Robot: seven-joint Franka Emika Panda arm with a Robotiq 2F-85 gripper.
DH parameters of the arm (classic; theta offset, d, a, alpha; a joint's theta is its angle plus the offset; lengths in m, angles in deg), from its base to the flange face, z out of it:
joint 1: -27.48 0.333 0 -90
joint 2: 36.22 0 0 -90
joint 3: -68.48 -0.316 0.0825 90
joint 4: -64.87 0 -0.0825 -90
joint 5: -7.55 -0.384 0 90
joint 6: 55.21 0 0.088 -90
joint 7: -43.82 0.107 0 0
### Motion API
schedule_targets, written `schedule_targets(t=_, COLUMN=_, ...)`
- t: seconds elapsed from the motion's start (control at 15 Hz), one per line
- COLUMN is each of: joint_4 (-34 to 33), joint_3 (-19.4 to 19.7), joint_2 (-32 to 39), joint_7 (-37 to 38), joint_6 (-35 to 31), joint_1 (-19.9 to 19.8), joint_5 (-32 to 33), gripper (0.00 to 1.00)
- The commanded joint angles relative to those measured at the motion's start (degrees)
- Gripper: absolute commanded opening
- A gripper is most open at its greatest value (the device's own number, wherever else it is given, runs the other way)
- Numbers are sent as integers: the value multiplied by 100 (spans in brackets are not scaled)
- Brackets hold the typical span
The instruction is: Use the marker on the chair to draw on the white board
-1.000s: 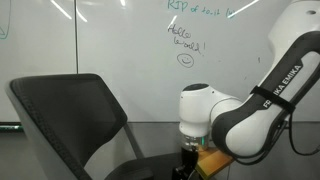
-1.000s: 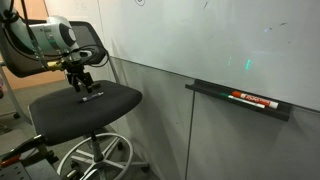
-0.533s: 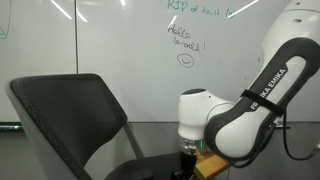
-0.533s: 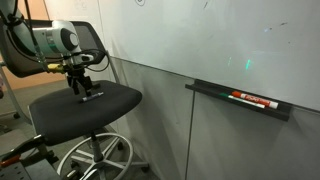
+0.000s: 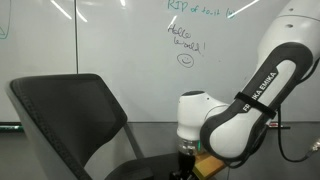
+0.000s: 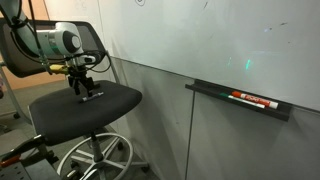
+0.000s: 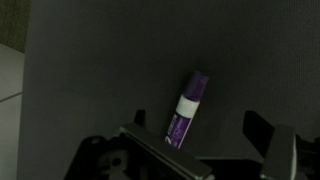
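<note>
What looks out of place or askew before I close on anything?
Only the marker: it lies loose on the chair seat rather than in the tray, and sits at a slant below the open gripper in the wrist view. Nothing looks spilled or damaged.

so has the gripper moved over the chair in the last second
Yes, slightly: in an exterior view the open gripper has edged down over the chair seat.
</note>
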Motion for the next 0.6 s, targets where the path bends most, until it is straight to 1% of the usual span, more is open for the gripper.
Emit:
schedule_targets(t=0.0, joint_4=-185, joint_3=145, joint_2=205, joint_7=-305, joint_6=-132, joint_1=74, joint_5=-168, gripper=100)
schedule_targets(t=0.47, joint_4=-386, joint_3=226, joint_2=431, joint_7=-528, joint_6=-149, joint_1=44, joint_5=-370, gripper=100)
schedule_targets(t=0.53, joint_4=-407, joint_3=221, joint_2=451, joint_7=-562, joint_6=-157, joint_1=37, joint_5=-400, gripper=97)
